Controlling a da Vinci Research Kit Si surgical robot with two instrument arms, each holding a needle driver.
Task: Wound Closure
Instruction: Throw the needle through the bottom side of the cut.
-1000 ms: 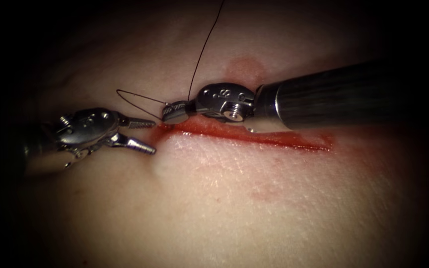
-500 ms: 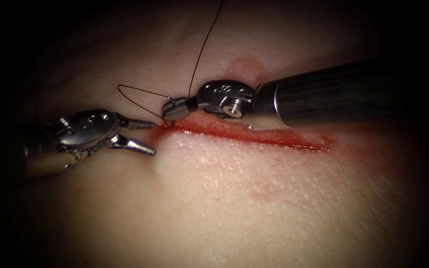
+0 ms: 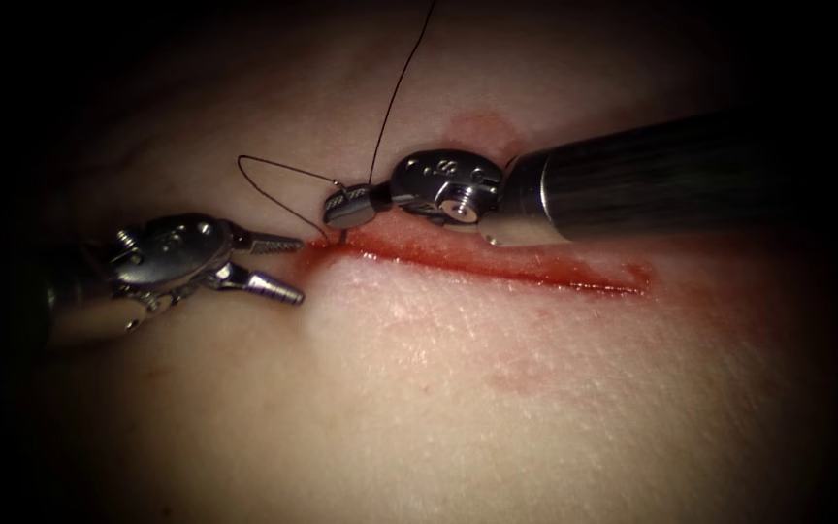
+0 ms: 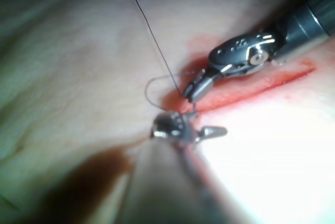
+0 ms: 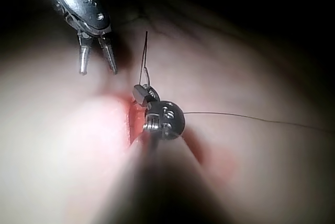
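The cut [image 3: 497,267] runs across the tissue [image 3: 458,388], wet with red fluid. My right tool [image 3: 346,207] is shut on the needle [image 3: 341,233] just above the cut's left end. Its jaws hide most of the curve, and a short piece reaches down to the tissue there. Dark thread [image 3: 395,97] climbs from the jaws out of view, and a thin loop [image 3: 249,180] bows out to the left. The left tool [image 3: 293,266] stands open and holds nothing, just left of the cut's end. Both also show from the wrists: right tool [image 4: 192,90] [image 5: 142,94], left tool [image 4: 193,130] [image 5: 97,62].
A faint red patch [image 3: 482,131] marks the tissue above the cut, and another [image 3: 521,374] lies below it. A small raised bump [image 3: 317,325] sits below the cut's left end. The right tool's shaft [image 3: 652,180] lies over the cut's upper edge.
The right tool has lifted up and a little right from the cut's left end, still shut, and the thread loop rose with it. The left tool has not moved.
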